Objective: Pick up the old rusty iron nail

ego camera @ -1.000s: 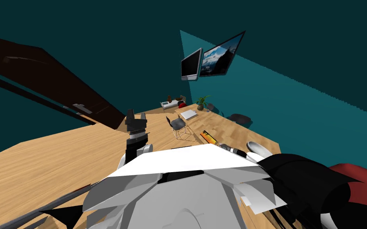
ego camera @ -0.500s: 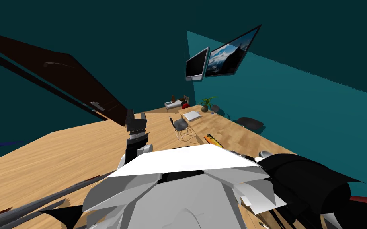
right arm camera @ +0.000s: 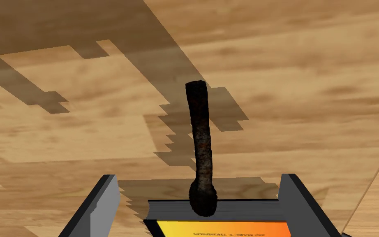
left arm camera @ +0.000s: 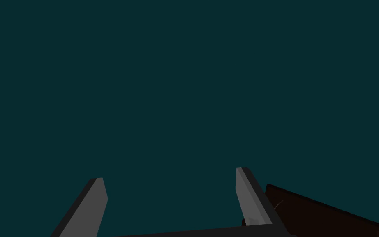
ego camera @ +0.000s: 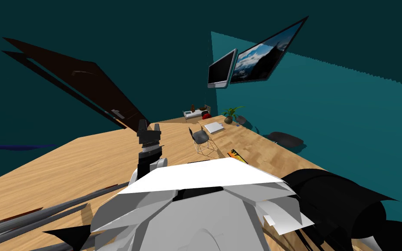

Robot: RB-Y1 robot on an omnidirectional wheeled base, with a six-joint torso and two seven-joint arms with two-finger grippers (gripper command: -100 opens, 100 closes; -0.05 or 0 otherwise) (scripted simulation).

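Observation:
The nail (right arm camera: pixel 200 135), dark, rusty and slightly bent, lies on a wooden surface (right arm camera: pixel 308 103). Its head rests against the edge of a book with an orange-yellow cover (right arm camera: pixel 221 227). My right gripper (right arm camera: pixel 198 176) is open, with one finger on each side of the nail and neither touching it. The book (ego camera: pixel 236 155) also appears in the head view, small, just beyond my chest on the right. My left gripper (ego camera: pixel 148 127) is raised in front of me. Its fingers are open in the left wrist view (left arm camera: pixel 169 173), with nothing between them.
A dark brown door (ego camera: pixel 86 87) stands to the left. A black chair (ego camera: pixel 200 137) is beside a long wooden desk (ego camera: pixel 257 144) carrying a laptop (ego camera: pixel 214 127) and a potted plant (ego camera: pixel 229 115). Two screens (ego camera: pixel 243 65) hang on the teal wall. A black mass (ego camera: pixel 339 200) lies at my right.
My head view has swung left, so the door, chair, desk and screens have shifted right. A red shape and a white object at the right have left the picture. The left arm holds its pose.

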